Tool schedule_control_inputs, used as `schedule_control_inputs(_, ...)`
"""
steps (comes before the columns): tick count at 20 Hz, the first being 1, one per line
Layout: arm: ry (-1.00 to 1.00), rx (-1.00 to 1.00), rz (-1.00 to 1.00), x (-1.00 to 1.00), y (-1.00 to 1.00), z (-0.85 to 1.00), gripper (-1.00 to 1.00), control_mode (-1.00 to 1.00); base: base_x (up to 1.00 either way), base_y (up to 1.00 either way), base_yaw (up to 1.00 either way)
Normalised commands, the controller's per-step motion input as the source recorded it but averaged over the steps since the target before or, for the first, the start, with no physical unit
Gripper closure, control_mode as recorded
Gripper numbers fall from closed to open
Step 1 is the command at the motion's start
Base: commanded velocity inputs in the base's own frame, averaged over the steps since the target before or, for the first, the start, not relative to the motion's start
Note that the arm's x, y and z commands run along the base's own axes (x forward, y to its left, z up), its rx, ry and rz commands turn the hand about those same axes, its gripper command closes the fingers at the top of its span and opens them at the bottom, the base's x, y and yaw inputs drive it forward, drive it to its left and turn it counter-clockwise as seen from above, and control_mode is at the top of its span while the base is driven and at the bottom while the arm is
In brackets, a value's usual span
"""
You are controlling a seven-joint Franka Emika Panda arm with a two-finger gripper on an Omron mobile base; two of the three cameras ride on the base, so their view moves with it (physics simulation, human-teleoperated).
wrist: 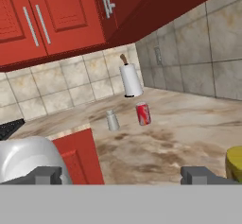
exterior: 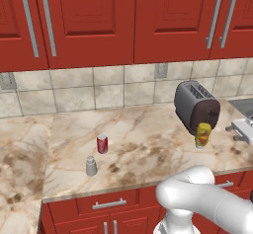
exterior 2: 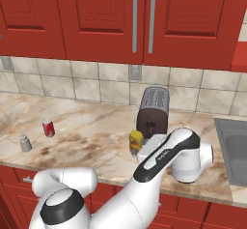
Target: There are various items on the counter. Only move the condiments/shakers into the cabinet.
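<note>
A yellow condiment bottle with a dark label stands on the marble counter in front of the toaster. In the hand view the bottle shows only at the right edge. My gripper is open, low over the counter just right of the bottle, not touching it. Nothing sits between its fingers. The grey shaker stands far to the left, beside the red soda can. A sliver of the doorless cabinet shows at the upper right edge.
The dark grey toaster stands close behind the bottle. A sink lies to the right. A paper towel roll stands at the far left end of the counter. Closed red wall cabinets hang overhead.
</note>
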Motion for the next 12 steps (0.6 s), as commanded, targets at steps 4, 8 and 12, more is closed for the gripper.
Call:
schedule_control_inputs(4, 0.00, 0.00, 0.00, 0.27, 0.00, -0.01, -1.00, -1.00, 0.00, 0.00, 0.00)
schedule_control_inputs(8, 0.00, -0.02, -0.02, 0.23, 0.02, -0.06, -1.00, -1.00, 0.00, 0.00, 0.00)
schedule_control_inputs(12, 0.00, -0.02, -0.09, 0.12, 0.00, -0.15, -1.00, -1.00, 0.00, 0.00, 0.00)
